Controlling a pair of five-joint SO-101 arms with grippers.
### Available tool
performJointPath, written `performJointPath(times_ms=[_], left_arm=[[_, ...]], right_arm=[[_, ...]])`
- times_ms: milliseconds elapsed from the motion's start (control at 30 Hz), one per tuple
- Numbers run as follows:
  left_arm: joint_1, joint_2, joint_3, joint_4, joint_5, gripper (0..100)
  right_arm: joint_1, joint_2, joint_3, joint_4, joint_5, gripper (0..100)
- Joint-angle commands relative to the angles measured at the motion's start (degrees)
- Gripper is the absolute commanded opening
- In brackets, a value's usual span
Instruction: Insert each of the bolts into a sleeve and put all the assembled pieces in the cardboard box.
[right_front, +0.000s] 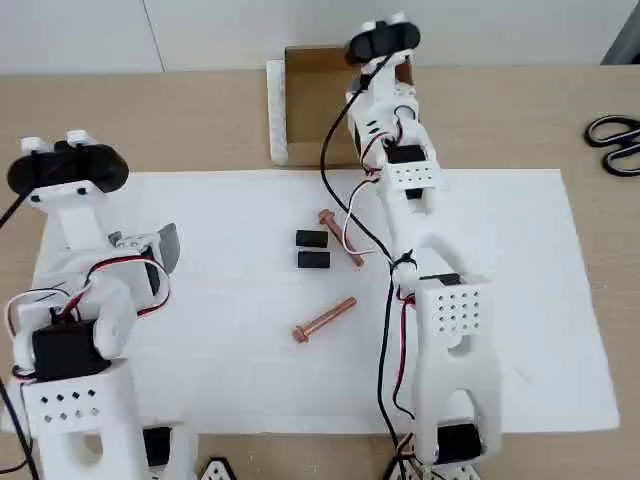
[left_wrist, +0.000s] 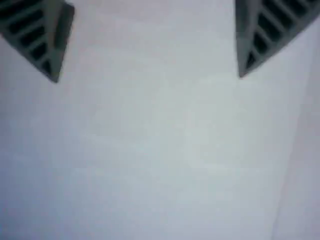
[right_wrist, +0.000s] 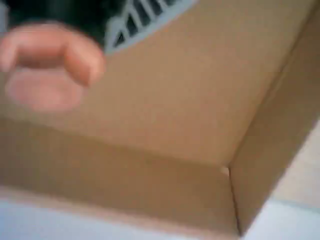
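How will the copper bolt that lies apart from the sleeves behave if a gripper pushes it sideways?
The copper bolt has a round shaft, so it would probably roll, curving around its wider head. It looks like metal, so it is likely stiff and rather heavy for its size.

Your left arm (right_front: 70, 405) and right arm (right_front: 450, 365) are white plastic, with rows of little round holes (right_front: 457, 310). Black motors (right_front: 65, 350) sit in the joints. Red, white and black cables (right_front: 383, 345) loop along them. Your left claw (left_wrist: 147, 77) has grey fingers (left_wrist: 42, 35) with dark slots.
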Motion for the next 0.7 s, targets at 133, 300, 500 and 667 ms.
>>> performJointPath(times_ms=[133, 300, 500, 667], left_arm=[[-0.18, -0.62, -0.22, 0.09, -0.35, 22], [-0.18, -0.62, -0.22, 0.09, -0.35, 22], [-0.09, -0.62, -0.48, 0.09, -0.35, 22], [-0.09, -0.62, -0.48, 0.09, -0.26, 22]], right_arm=[[0.57, 2.59, -6.33, -1.98, 0.53, 15.0], [0.40, 2.42, -7.03, -1.98, 0.70, 16.2], [0.75, 2.42, -17.05, 4.88, 0.79, 16.2], [0.48, 2.42, -33.67, 18.77, 0.79, 16.2]])
